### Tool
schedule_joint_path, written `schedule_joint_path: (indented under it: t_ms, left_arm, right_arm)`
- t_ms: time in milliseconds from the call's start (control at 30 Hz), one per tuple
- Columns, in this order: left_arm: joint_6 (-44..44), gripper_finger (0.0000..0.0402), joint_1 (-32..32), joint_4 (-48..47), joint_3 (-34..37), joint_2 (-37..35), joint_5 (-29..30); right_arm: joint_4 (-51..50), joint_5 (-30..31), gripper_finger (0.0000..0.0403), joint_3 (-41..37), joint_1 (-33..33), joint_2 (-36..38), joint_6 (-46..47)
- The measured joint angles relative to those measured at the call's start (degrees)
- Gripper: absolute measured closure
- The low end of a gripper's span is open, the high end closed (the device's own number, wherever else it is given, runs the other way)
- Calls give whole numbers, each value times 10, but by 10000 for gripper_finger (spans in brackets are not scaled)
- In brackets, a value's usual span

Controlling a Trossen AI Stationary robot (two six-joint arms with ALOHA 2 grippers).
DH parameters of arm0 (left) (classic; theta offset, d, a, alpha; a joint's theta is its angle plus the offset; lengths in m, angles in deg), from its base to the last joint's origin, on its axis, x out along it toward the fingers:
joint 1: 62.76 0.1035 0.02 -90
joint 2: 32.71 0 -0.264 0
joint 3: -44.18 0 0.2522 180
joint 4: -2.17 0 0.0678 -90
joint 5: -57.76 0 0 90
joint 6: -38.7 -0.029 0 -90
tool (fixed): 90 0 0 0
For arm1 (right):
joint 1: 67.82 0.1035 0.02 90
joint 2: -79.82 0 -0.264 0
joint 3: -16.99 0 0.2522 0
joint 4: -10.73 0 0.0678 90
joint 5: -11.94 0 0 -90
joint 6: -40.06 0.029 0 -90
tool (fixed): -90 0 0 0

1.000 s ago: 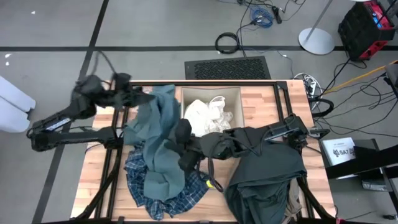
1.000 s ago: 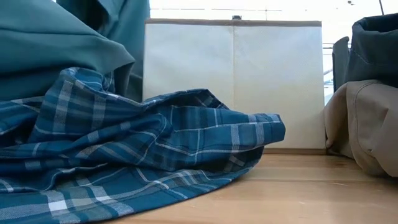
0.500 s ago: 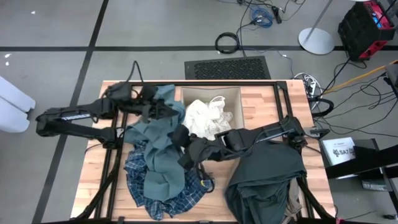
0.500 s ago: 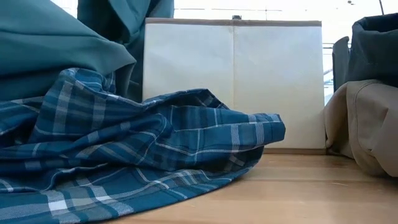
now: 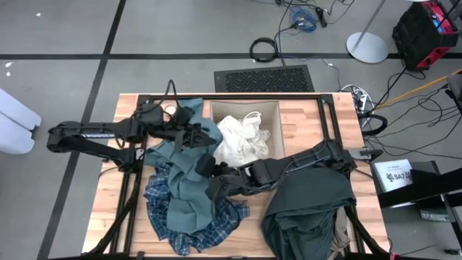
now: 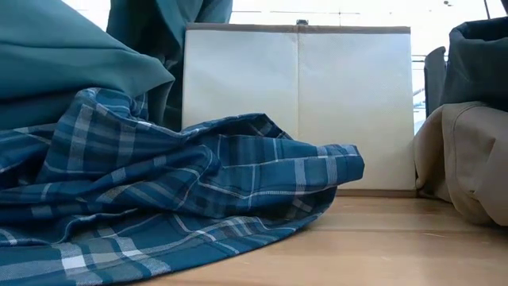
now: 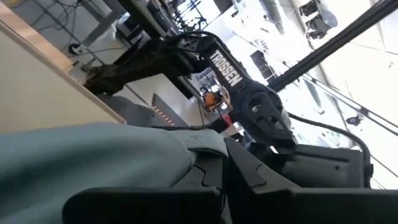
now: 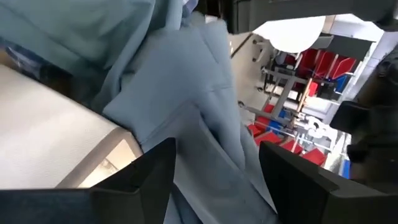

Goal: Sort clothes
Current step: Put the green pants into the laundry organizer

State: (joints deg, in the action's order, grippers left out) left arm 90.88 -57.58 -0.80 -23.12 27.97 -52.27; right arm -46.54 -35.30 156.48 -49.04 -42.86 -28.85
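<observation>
The teal-green garment point(image 5: 184, 188) hangs from my left gripper, above the blue-and-white plaid garment point(image 5: 162, 206) that lies on the table. My left gripper point(image 5: 196, 136) is shut on the teal garment's upper part, beside the beige box point(image 5: 278, 119). My right gripper point(image 5: 208, 180) is on the garment's middle, nearer the table's front. The white garment point(image 5: 242, 137) lies in the box. The dark grey-green garment point(image 5: 310, 202) lies at the near right over the khaki tan one point(image 5: 339, 232). My left gripper has a bunched part of the teal garment point(image 7: 186, 158) between its fingers, coming level from the table's left. The cloth is lifted clear there and hangs below the gripper; how many layers cannot be told. My right gripper has a hanging fold of the teal garment point(image 8: 211, 149) between its two fingers point(image 8: 146, 180), which stand apart around the bunch. It comes slanting down from the table's right. The cloth runs up out of the hold and its lower end lies on the plaid garment.
In the low view the plaid garment point(image 6: 175, 191) fills the near left, the box point(image 6: 317, 103) stands behind it, and the dark garment point(image 6: 480, 59) rests on the khaki one point(image 6: 468, 159) at the right. Bare wood shows along the table's far right point(image 5: 317, 115).
My left gripper has gone toward the table's right edge and a little nearer, carrying the teal garment's upper part up to the box. My right gripper has shifted slightly toward the near edge. The teal garment has drawn into a narrower bunch between them.
</observation>
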Motion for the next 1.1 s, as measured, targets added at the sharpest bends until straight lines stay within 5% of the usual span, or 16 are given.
schedule_joint_path:
  t_ms: [233,500,733,933,1100]
  left_arm:
    - [0,399,-22,5,0,1,0]
    - [-1,351,-31,13,0,1,-8]
    - [-30,300,-26,21,0,-1,-73]
    - [-45,296,14,17,-4,-24,-159]
    - [-45,295,51,-3,-5,-63,-170]
  right_arm:
    - [5,24,200,0,0,-1,-2]
    - [7,22,384,0,9,-1,27]
    - [30,24,398,0,33,7,72]
    - [0,100,400,0,56,28,117]
    - [-23,144,401,1,78,60,175]
